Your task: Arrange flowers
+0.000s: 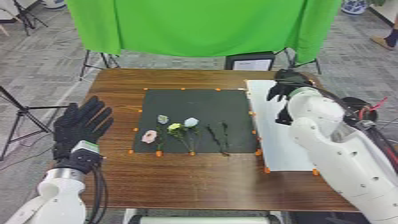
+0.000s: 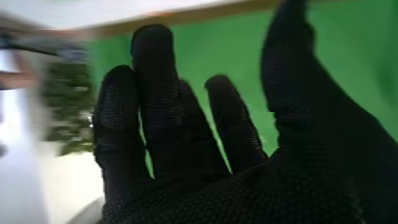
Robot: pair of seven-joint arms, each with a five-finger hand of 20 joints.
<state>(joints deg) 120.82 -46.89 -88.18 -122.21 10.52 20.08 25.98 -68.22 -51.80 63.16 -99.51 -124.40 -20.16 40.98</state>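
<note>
Flowers [image 1: 191, 122] crowd a dark mat [image 1: 191, 102]; right robot hand [image 1: 290, 80], fingers apart, hovers far right; left robot hand [image 1: 82, 125], likewise spread, is at left; one low, broad grasp could crush several together.

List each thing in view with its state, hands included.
Left hand: open, fingers straight, empty
Right hand: open, empty
Pink flower: lying on the dark mat
Yellow flower: lying there too
White flower: lying, not yet arranged
Dark stems: lying loose
Dark mat: flat
Green cloth: hanging
</note>
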